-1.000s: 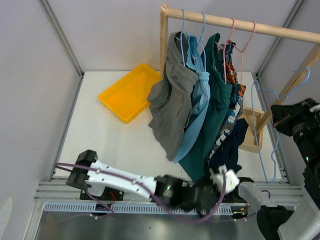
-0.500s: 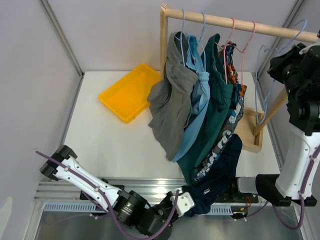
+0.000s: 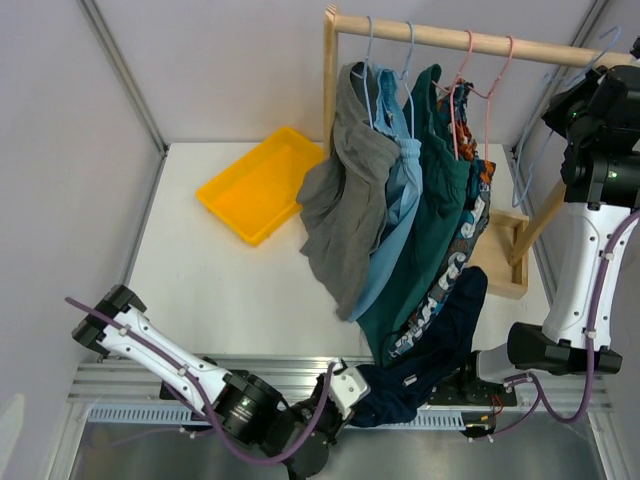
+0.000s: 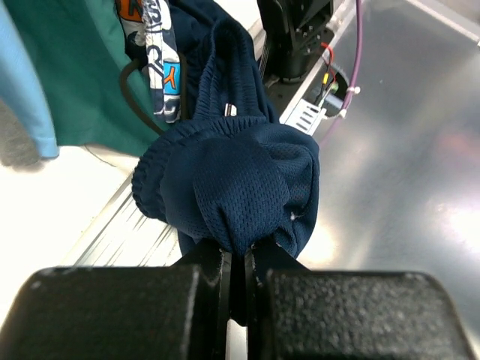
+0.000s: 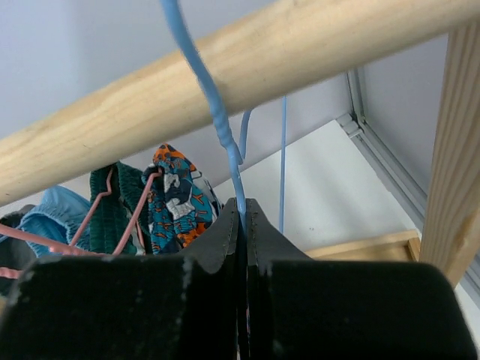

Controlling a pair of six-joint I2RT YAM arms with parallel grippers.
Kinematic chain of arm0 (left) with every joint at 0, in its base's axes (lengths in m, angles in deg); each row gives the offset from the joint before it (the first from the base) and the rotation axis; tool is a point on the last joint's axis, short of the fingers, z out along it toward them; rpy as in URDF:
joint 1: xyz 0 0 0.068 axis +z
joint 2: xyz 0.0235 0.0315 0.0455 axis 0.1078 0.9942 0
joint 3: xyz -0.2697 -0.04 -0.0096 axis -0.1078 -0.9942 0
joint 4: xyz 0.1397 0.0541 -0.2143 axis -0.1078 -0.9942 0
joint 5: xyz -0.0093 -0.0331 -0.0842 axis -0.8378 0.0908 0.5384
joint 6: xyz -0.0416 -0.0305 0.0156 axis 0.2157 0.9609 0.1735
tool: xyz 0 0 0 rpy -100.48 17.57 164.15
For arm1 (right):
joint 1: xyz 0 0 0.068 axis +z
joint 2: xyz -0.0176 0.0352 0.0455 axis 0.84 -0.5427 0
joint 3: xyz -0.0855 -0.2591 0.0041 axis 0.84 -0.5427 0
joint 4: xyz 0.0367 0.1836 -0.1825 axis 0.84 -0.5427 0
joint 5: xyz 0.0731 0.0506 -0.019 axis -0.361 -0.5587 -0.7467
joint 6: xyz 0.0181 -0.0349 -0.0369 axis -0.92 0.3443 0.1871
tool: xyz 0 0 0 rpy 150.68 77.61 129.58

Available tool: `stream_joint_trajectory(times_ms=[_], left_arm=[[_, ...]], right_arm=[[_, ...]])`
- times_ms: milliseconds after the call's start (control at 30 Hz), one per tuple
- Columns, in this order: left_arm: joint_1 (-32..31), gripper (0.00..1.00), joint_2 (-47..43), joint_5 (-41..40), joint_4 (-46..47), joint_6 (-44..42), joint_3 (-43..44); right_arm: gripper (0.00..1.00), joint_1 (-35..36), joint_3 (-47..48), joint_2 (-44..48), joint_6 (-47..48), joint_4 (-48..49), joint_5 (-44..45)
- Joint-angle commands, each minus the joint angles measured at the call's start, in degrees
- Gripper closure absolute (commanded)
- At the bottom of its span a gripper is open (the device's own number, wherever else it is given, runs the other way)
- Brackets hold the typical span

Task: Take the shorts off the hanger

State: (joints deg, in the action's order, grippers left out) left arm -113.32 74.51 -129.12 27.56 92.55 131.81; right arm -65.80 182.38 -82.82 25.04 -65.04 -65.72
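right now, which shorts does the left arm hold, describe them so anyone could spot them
Start at the wooden rail at the back right, where a row of shorts hangs. Follow the row down toward the arms to the navy shorts, bunched in the left gripper. They are the darkest pair, plain mesh, reaching lowest, below the cartoon-print shorts.

Bunched navy shorts (image 3: pixel 437 338) below four others (image 3: pixel 352 190)
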Motion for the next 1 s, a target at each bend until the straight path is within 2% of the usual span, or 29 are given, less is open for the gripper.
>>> stream_joint_trajectory(times_ms=[0, 133, 267, 367, 400, 467, 567, 733, 800, 833, 867, 900, 933, 967], left_arm=[[-0.3, 1.00, -3.1, -3.2, -0.5, 3.5, -0.3], [1.8, 1.00, -3.8, -3.7, -7.9, 4.2, 1.7], [4.3, 1.00, -5.2, -6.2, -17.3, 4.3, 5.4], [8.4, 1.00, -8.1, -7.6, -24.8, 3.3, 7.5], [11.3, 1.00, -10.5, -7.8, -26.0, 2.3, 8.0], [14.4, 1.00, -13.3, -8.3, -28.0, -1.2, 10.4], [22.8, 1.00, -19.5, -8.7, -28.4, -8.2, 14.4], [33.9, 1.00, -21.1, -7.9, -23.9, -24.1, 21.9], [41.2, 1.00, -20.9, -6.1, -20.9, -29.1, 25.2], [44.6, 1.00, -21.1, -1.2, -17.2, -33.1, 25.8], [52.5, 1.00, -21.1, 2.7, -14.9, -34.5, 26.7], [56.8, 1.00, -20.9, 6.9, -13.0, -35.7, 27.4], [61.4, 1.00, -18.8, 15.7, -11.2, -36.5, 29.4], [69.8, 1.00, -17.0, 19.3, -11.2, -36.6, 30.8]], right_arm=[[1.00, -1.1, -5.8, 1.4, -1.0, 6.2, -2.7], [1.00, -1.9, -15.4, 6.3, -1.6, 8.7, -4.1], [1.00, -2.5, -20.0, 11.4, -1.3, 8.0, -5.3], [0.50, -2.5, -21.7, 15.0, 0.4, 6.0, -3.0], [0.20, -2.5, -22.9, 16.9, 0.9, 5.3, -2.2], [0.01, -2.6, -23.9, 18.8, 1.3, 4.5, 0.3], [0.01, -2.9, -24.7, 22.1, 2.4, 2.0, 2.5], [0.00, -3.4, -26.7, 27.0, 3.3, -0.6, 6.5], [0.01, -3.4, -27.4, 29.0, 3.9, -1.7, 7.5], [0.01, -3.4, -28.2, 30.9, 4.2, -2.1, 8.8], [0.01, -3.4, -28.7, 31.9, 4.5, -2.2, 9.5], [0.01, -3.4, -29.2, 32.9, 4.6, -2.5, 9.9], [0.01, -3.4, -30.4, 34.8, 4.6, -2.5, 10.2], [0.01, -3.4, -31.1, 35.6, 4.1, -2.5, 10.3]])
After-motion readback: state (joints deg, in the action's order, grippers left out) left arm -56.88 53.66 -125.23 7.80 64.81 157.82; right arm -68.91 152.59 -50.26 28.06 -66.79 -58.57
